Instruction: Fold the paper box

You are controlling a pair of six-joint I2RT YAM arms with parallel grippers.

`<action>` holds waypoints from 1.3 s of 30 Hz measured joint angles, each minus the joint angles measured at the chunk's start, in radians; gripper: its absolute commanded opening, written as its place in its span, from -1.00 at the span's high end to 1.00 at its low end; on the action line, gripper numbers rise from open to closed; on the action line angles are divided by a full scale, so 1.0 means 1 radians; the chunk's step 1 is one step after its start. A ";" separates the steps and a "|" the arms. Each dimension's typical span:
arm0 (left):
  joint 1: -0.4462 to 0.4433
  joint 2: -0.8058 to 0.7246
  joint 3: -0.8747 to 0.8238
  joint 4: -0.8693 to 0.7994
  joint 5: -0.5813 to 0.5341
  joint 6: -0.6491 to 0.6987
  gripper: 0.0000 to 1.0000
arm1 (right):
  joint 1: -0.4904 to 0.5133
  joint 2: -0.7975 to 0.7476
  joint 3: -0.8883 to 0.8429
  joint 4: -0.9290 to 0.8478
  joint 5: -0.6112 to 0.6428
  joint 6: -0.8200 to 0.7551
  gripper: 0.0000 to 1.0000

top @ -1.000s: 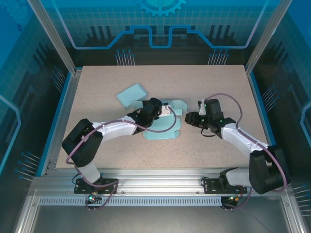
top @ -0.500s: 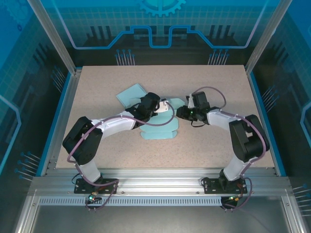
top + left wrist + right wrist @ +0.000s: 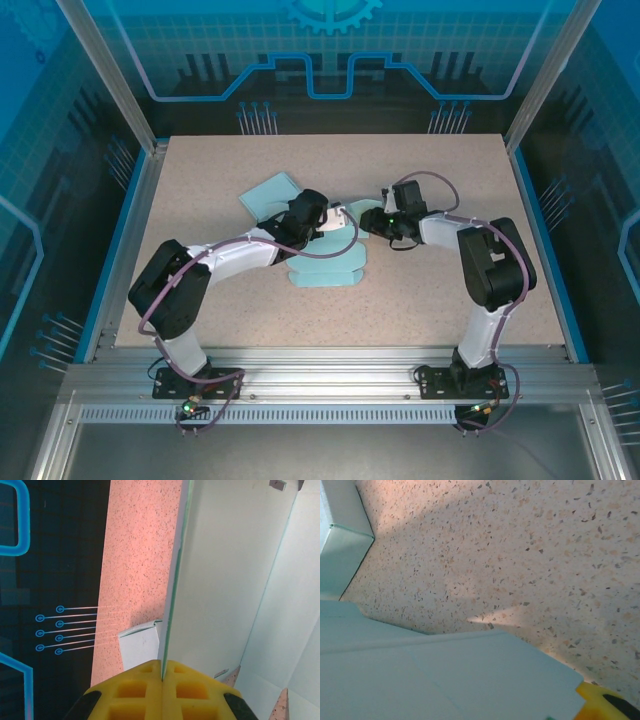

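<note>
While most of the paper box (image 3: pixel 325 270) lies flat in the middle of the counter (image 3: pixel 450 290), the job is judged to be only partly done. One wall is held up on its edge, and a separate (image 3: pixel 272 192), folded box lies toward the upper left of the top view. The other walls are not yet raised. The jaws of the left gripper (image 3: pixel 162 675) are pressed tight together on the thin edge of the standing wall, at the bottom of the left wrist view. The right gripper (image 3: pixel 368 222) is set right beside the box, near the middle of the top view. One yellow fingertip (image 3: pixel 590 700) is seen next to a paper panel, and its jaws are open, but how wide, or whether paper is held, cannot be told.
</note>
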 measured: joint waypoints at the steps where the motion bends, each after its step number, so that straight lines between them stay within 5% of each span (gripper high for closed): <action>1: 0.000 0.001 0.003 -0.002 0.000 0.000 1.00 | 0.000 0.002 -0.002 0.002 -0.003 0.001 0.14; 16: 0.001 0.048 0.063 -0.042 -0.023 -0.043 1.00 | -0.005 0.047 -0.065 0.146 -0.080 0.072 0.36; 39: -0.026 0.111 0.089 -0.011 -0.091 -0.053 1.00 | 0.018 -0.008 -0.126 0.253 -0.095 0.094 0.33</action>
